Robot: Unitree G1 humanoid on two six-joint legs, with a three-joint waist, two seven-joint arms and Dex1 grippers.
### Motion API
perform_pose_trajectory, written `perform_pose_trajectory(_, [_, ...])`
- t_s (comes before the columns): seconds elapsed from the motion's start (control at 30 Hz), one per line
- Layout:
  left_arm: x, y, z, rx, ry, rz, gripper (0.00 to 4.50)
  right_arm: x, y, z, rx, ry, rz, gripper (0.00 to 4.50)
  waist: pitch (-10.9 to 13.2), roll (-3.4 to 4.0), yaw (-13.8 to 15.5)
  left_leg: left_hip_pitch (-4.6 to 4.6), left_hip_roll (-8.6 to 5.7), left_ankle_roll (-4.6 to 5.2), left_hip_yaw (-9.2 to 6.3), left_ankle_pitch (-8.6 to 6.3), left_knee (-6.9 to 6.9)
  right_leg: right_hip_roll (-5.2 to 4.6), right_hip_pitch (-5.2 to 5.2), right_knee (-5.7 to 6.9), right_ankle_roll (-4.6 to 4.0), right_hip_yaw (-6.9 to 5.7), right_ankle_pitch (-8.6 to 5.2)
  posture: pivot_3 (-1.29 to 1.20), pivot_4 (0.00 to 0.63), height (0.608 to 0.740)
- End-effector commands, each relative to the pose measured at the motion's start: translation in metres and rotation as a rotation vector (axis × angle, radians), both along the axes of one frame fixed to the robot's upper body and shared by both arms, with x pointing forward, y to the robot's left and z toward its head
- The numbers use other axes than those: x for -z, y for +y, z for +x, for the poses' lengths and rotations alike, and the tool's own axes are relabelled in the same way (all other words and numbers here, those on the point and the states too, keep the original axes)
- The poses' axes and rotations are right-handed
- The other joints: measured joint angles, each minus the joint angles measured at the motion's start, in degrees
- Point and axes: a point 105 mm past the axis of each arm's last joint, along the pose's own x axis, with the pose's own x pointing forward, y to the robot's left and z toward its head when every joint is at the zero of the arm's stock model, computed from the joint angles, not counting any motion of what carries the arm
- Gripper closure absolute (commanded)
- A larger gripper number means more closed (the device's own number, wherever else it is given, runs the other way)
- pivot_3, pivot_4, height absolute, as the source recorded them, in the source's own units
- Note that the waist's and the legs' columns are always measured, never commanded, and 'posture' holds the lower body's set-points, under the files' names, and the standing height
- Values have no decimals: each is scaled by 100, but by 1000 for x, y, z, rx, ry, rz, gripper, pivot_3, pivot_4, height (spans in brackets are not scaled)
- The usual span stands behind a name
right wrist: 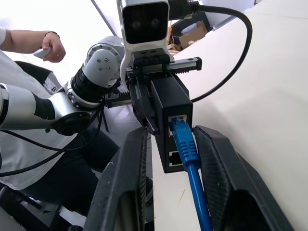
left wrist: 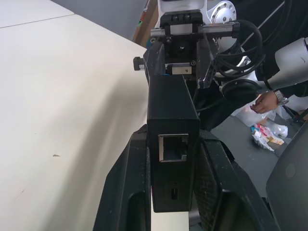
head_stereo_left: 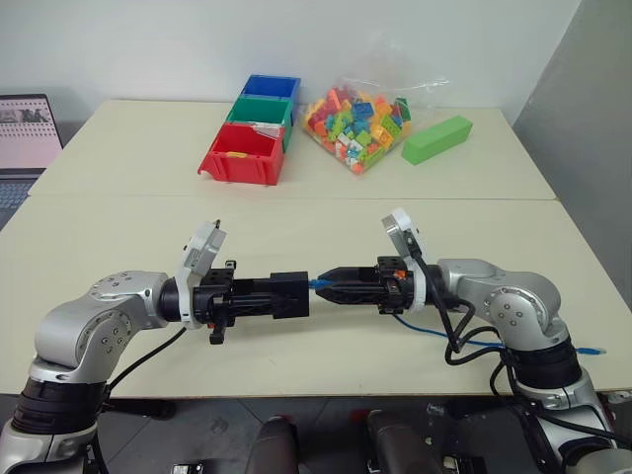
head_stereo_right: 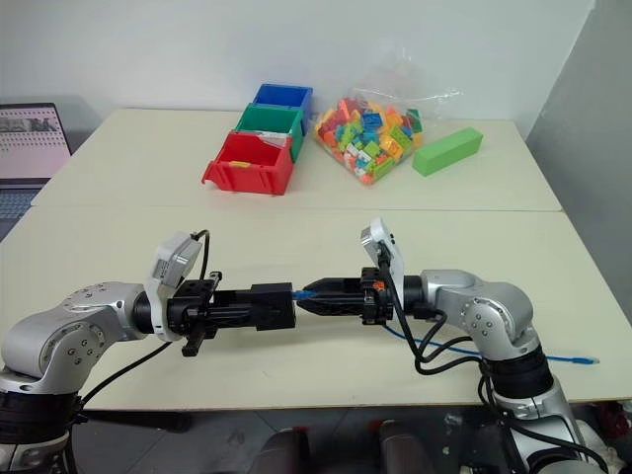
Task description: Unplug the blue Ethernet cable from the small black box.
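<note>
Ethernet work sits between the two arms, held above the counter (head_stereo_left: 118,222). On the left, the left gripper (head_stereo_left: 281,295) has its jaws clamped on the small black box (head_stereo_left: 288,294), gripping it by its side walls. In the left wrist view the box (left wrist: 172,144) shows an empty port opening on the face toward that camera, with a smaller slot beneath it; no readable label or brand appears on it.

Just right of the box, the blue Ethernet cable (head_stereo_left: 319,284) has its plug seated in the upper port of the box's far face, as the right wrist view shows (right wrist: 183,137). The right gripper (head_stereo_left: 331,284) points at that face; its jaws stand narrowly parted on either side of the plug, black fingers (right wrist: 127,183) flanking the blue cord with gaps visible, not pressing it.

Farther right, the cable runs back under the right arm and trails across the counter to its free end (head_stereo_left: 591,350) near the edge.
</note>
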Motion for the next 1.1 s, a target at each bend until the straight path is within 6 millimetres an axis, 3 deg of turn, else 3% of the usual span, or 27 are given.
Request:
perform_pose_trajectory(0.03, [-8, -2, -3, 21, -42, -8, 3713, -5, 2, -3, -7, -22, 26, 2942, 0, 0, -1, 0, 0, 0, -1, 0, 0, 0, 0, 0, 0, 0, 0, 0, 150, 740])
perform_pose_trajectory(0.7, [-6, -2, -3, 22, -41, -10, 3713, -5, 8, 1, -8, -11, 31, 2942, 0, 0, -2, 0, 0, 0, -1, 0, -1, 0, 0, -1, 0, -1, 0, 0, 150, 740])
perform_pose_trajectory(0.83, [-5, -1, -3, 22, -39, -7, 3713, -5, 8, 1, -14, -10, 32, 3622, 0, 0, -2, -1, 0, 0, 0, 0, -1, 0, 0, -2, 0, 0, 0, 0, 150, 740])
perform_pose_trajectory(0.93, [-5, 0, -3, 21, -38, -4, 3713, -5, 8, 0, -25, -6, 30, 4391, 1, 0, -2, 0, 0, 0, -1, 0, -1, 0, 0, -2, 0, 0, 0, 0, 150, 740])
perform_pose_trajectory(1.1, [-4, 0, -4, 22, -36, -1, 3713, -5, 6, -1, -45, -3, 22, 4440, 1, 0, -3, 0, 0, 0, 0, 0, -1, 0, 0, -2, 0, 0, 0, 0, 150, 740])
